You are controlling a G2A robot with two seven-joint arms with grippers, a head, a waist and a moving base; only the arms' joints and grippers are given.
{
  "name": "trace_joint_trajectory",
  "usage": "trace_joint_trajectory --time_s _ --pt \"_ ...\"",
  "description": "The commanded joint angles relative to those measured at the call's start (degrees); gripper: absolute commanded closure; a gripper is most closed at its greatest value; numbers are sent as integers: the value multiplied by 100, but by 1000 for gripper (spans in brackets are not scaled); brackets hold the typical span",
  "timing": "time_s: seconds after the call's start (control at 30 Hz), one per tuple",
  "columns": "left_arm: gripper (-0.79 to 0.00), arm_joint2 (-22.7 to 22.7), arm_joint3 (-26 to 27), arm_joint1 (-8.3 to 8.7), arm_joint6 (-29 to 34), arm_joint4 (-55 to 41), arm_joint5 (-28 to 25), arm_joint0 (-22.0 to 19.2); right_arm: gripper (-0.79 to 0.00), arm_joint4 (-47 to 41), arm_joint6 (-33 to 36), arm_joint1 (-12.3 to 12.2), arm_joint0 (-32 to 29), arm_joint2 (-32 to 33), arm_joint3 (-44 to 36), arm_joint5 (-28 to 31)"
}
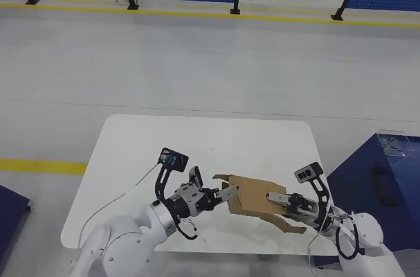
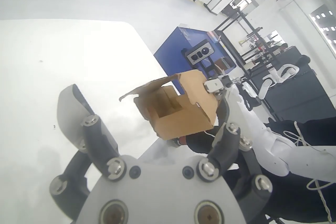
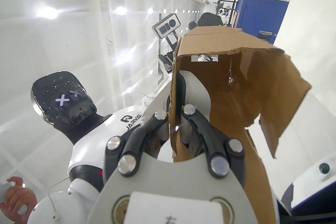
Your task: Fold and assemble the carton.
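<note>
top view, left to right. the left gripper [image 1: 229,194] is hovering over the near part of the white table [image 1: 196,138], its fingers pointing at the left end of the carton [image 1: 254,194]. in the left wrist view the left gripper [image 2: 147,104] is standing with its jaws spread wide and closing on nothing; the carton [image 2: 183,114] is sitting just beyond the fingers [image 2: 76,109], over the table [image 2: 52,51] near its edge.

the carton is being held off the tabletop between the two grippers, close to the table's near edge. it is plain brown corrugated board, partly raised into a box shape. its open end is facing the left gripper and showing a hollow, square-walled inside. a loose flap with a ragged edge is sticking out from the upper wall at that end, and in the top view another flap is hanging down on the near right side.

the right gripper [image 1: 282,201] is gripping the carton's right end. in the right wrist view the right gripper [image 3: 176,104] is pinching one wall of the carton [image 3: 236,83] between its jaws, and torn, uneven flap edges are curling beyond the grip.
</note>
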State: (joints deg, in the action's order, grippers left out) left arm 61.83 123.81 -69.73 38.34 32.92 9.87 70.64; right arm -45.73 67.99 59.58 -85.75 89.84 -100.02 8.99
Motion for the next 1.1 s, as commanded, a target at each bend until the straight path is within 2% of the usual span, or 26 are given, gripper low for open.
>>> trace_joint_trajectory --time_s 0.0,0.17,0.7,0.8,0.87,0.97,1.07 --pt "-785 -110 -46 -19 19 125 208 -82 0 -79 26 -2 -16 38 3 7" --pt "-785 -248 -236 -55 107 82 374 -213 0 -278 102 -14 -65 180 -10 -72" --pt "-785 -602 -583 -154 310 18 340 -638 0 -407 232 -30 -143 210 -87 -331" --pt "-785 -502 -418 -145 211 -15 240 -565 0 -813 188 -28 -67 237 12 -706" --pt "-785 -378 -238 -128 115 -167 66 -418 0 -1198 192 -30 18 225 154 -1216" --pt "-785 -67 46 -80 -93 -330 -285 -100 0 -1749 235 -35 252 187 456 -2025" --pt "-785 233 251 -21 -159 -282 -424 268 0 -2126 321 -37 471 89 751 -2687"
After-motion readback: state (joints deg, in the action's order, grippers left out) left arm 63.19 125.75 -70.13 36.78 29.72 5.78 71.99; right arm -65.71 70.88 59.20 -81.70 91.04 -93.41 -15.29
